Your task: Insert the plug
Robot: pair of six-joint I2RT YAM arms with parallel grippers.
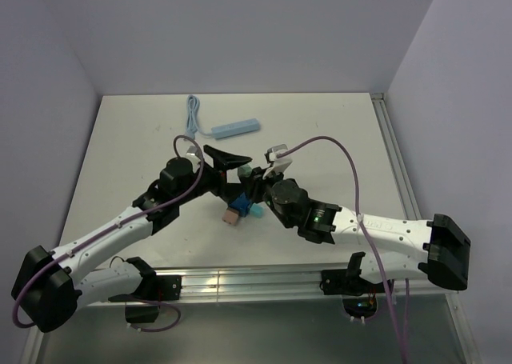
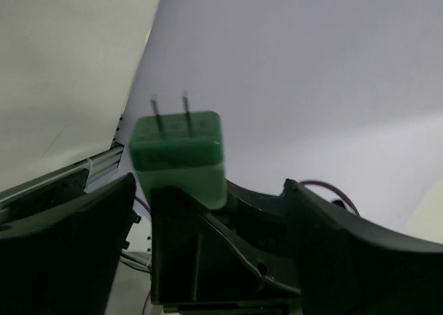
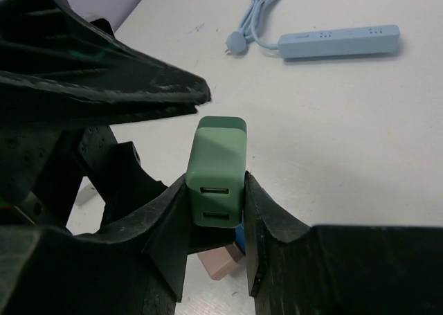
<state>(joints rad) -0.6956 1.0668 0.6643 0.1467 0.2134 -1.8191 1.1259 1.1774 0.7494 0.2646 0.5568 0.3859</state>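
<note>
Plug (image 3: 216, 169): green USB charger, held up off the desk (image 3: 332, 156), between both hands.
Right hand (image 3: 214, 190): clamped on its sides.
Left hand (image 2: 199, 194): fingers apart around the prongs (image 2: 185, 111).
Might go wrong: it tips or drops if one hand lets go too soon.
Around: blue power strip (image 3: 339, 41) well apart; pink block (image 3: 220, 259) below.
In the way: likely the left hand.

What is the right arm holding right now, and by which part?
The green plug, pinched by its two side faces near the USB-port end, between the fingers of the right gripper. Its prongs point away from that wrist.
</note>
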